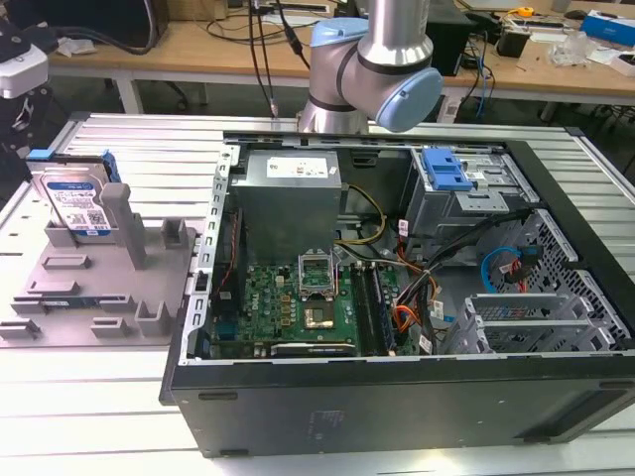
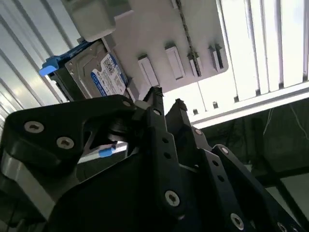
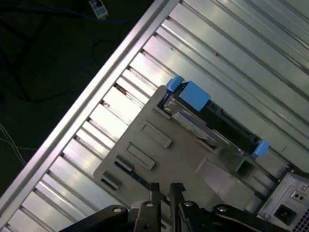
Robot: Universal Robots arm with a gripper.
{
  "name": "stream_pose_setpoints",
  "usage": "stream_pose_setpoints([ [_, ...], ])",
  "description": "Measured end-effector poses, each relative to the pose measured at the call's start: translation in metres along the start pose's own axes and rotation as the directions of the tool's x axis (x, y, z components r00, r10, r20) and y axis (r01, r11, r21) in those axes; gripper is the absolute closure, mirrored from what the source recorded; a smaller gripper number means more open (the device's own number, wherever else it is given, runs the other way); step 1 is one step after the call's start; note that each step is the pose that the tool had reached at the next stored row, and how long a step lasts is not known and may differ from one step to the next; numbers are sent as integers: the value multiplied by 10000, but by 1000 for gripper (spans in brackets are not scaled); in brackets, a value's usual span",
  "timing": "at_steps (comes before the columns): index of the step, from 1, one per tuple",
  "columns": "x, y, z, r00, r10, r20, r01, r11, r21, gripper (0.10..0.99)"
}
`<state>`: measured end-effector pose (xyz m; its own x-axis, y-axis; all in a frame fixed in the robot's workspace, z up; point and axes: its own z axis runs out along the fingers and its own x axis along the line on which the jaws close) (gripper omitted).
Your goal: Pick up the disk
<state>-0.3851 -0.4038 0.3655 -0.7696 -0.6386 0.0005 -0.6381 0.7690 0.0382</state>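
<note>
Disk stands on edge in the grey fixture, slotted at its rim beside a tall post, blue rails showing. In both wrist views the gripper hangs above the fixture's low blocks, clear of the disk. Fingers narrowly parted, holding nothing. Arm's gripper end is close to the fixture, at the exterior view's left edge. Fixture sits on the slatted table.

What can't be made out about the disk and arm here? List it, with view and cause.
1. Lower part of the disk: second wrist view, hidden behind the gripper.
2. Its label face: first wrist view, seen nearly edge-on.
3. Its edge toward the exterior view's right: behind a fixture post.
4. Upper part of the arm: exterior view, cut by the top edge.
</note>
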Motion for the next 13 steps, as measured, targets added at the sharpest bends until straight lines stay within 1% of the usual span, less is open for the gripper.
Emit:
stream_pose_setpoints([
  [1, 0, 0, 0, 9997, -245, -10, 245, 9997, 0, 792],
  [2, 0, 0, 0, 9990, -441, -17, 441, 9990, 0, 729],
  [3, 0, 0, 0, 9972, -751, -29, 751, 9972, -1, 671],
  [4, 0, 0, 1, 9955, -946, -36, 946, 9955, -2, 608],
  [5, 0, 0, 2, 9936, -1130, -42, 1130, 9936, -2, 608],
  [6, 0, 0, 2, 9908, -1352, -51, 1352, 9908, -3, 545],
  [7, 0, 0, 2, 9878, -1556, -60, 1556, 9878, -4, 545],
  [8, 0, 0, 3, 9833, -1817, -71, 1817, 9834, 2, 545],
  [10, 0, 0, 4, 9763, -2163, -75, 2163, 9763, 16, 545],
  [11, 0, 0, 5, 9710, -2388, -76, 2388, 9711, 26, 545],
  [12, 0, 0, 5, 9672, -2540, -78, 2541, 9672, 31, 545],
  [13, 0, 0, 6, 9611, -2762, -80, 2762, 9611, 38, 545],
])
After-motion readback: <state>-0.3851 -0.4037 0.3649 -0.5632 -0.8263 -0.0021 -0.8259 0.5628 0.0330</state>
